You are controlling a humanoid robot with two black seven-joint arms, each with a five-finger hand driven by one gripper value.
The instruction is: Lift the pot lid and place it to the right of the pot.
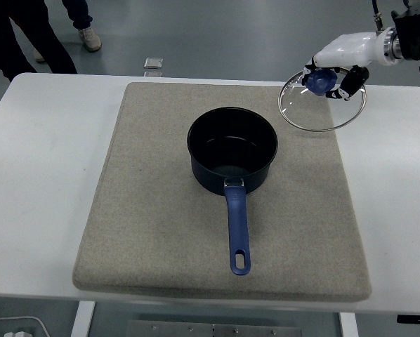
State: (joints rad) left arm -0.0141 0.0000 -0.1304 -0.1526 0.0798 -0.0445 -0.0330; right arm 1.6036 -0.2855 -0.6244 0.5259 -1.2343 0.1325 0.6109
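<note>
A dark blue pot with a long blue handle stands uncovered in the middle of a beige mat. Its handle points toward the near edge. The glass lid with a blue knob hangs in the air to the upper right of the pot, above the mat's far right corner. My right hand, white with black fingers, is shut on the knob from above. The left arm is out of view.
The mat covers most of the white table. Bare table lies right of the mat. A person's legs and shoes show at the top left, beyond the table. A small grey object lies on the floor.
</note>
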